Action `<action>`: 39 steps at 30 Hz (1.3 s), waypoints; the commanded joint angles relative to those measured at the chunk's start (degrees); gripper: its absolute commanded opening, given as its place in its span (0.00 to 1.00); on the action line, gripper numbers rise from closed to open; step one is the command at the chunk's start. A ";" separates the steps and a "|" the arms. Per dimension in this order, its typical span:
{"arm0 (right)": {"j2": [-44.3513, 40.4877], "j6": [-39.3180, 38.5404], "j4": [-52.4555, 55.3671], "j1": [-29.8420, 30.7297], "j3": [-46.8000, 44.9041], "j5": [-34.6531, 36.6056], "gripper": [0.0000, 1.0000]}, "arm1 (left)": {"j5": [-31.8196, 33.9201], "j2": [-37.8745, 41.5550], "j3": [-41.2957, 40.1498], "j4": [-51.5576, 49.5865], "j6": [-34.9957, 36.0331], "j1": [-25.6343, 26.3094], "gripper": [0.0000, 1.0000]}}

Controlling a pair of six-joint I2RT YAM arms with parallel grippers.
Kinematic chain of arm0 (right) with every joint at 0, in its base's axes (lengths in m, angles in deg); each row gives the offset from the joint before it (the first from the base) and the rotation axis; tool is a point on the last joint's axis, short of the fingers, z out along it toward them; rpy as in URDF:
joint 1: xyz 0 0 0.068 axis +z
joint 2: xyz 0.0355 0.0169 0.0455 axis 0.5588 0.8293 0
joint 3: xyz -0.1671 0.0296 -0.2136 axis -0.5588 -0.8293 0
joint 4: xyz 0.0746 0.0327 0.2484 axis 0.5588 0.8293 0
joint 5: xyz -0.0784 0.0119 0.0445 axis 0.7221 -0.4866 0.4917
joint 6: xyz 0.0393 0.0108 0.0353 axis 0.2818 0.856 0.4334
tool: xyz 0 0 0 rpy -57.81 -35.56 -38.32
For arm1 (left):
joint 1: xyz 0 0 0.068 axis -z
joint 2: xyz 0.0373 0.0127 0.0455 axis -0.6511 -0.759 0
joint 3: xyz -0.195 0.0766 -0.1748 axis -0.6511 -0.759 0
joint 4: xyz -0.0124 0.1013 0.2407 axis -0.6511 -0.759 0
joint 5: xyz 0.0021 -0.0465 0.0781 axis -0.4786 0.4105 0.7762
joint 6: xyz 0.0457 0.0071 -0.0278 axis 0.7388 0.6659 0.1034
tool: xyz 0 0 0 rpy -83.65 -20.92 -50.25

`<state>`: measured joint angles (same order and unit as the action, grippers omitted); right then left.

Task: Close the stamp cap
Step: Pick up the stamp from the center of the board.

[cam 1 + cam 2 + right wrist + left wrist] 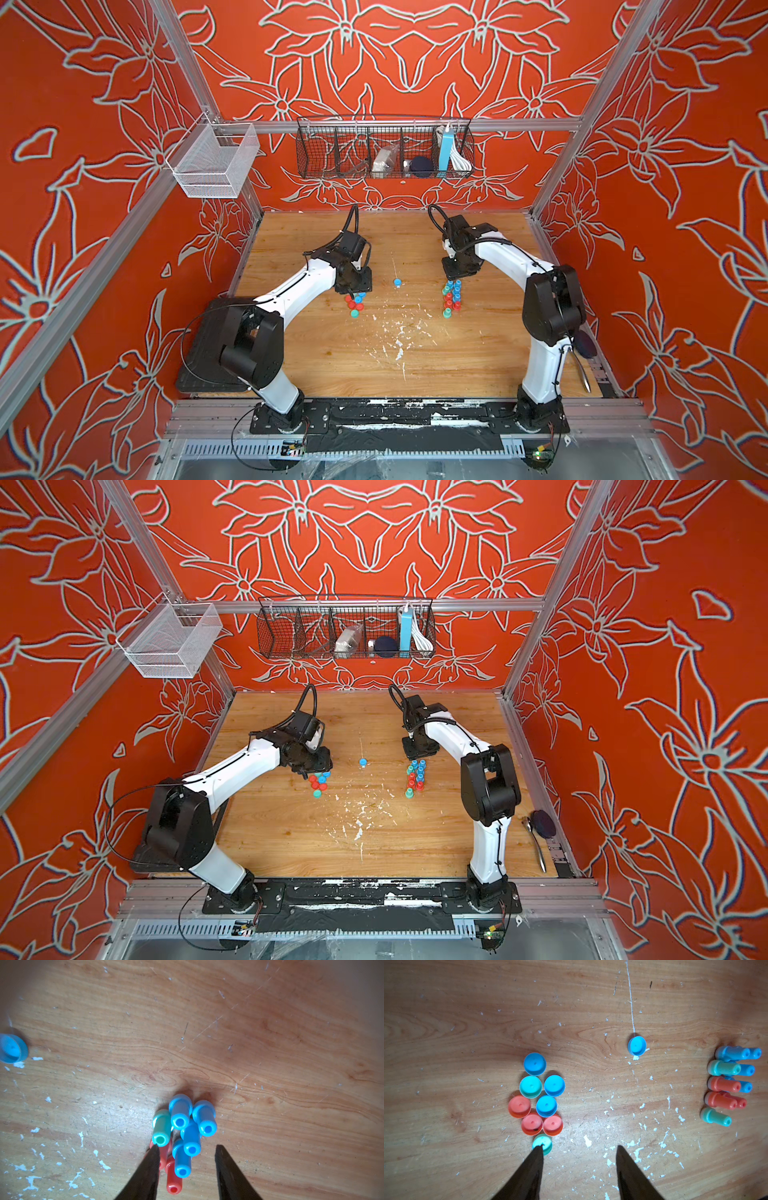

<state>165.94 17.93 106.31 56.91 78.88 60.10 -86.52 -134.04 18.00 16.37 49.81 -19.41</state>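
Teal cap [543, 1144] shows right at one fingertip of my left gripper [579, 1146] (contact unclear). The other loose caps [537, 1095] are packed just beyond it. Jaws moderately parted, nothing between. A lone blue cap [637, 1045] lies farther ahead, apart from both groups. My right gripper [186, 1146] hangs over the standing stamps [191, 1136], blue, teal and red. Jaws parted, gripping none.

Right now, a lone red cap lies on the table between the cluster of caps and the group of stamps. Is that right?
Not quite: the lone cap is blue, not red, as the left wrist view shows. The rest holds: it lies on the table between the cluster of caps and the group of stamps.
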 commanded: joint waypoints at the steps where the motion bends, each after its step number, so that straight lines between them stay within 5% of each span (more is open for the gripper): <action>1: 1.66 -0.40 1.04 0.69 1.52 0.26 0.46 | -0.44 0.95 -0.56 0.45 0.29 -0.90 0.56; 39: 6.42 -0.05 -1.07 1.31 1.24 -0.03 0.33 | -1.25 0.02 -0.83 1.35 0.11 -2.93 0.53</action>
<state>171.19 17.97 105.00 57.79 79.05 60.05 -87.35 -134.04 17.34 17.77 49.79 -21.86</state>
